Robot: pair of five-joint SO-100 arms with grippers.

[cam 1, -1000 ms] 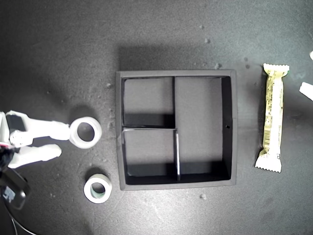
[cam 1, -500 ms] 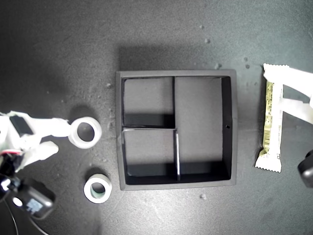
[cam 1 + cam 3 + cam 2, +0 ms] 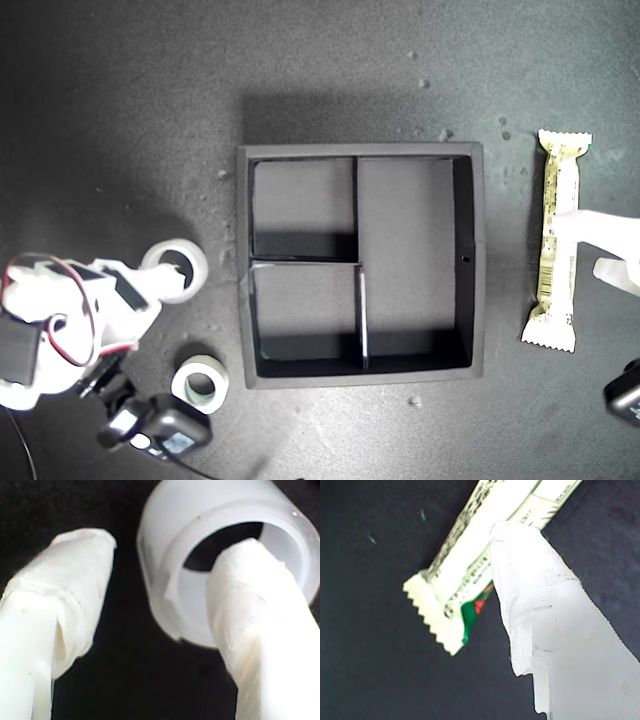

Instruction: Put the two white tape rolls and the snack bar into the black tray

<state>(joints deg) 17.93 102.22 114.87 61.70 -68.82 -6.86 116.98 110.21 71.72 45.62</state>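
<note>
Square matte black tray [image 3: 478,262], three compartments

Pale crumbs [image 3: 414,401] (small specks) dot the dark tabletop [image 3: 120,120].

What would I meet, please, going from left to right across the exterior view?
My second hand → the wider tape roll with one finger through its hole → the black tray → the snack bar → my first hand.
</note>
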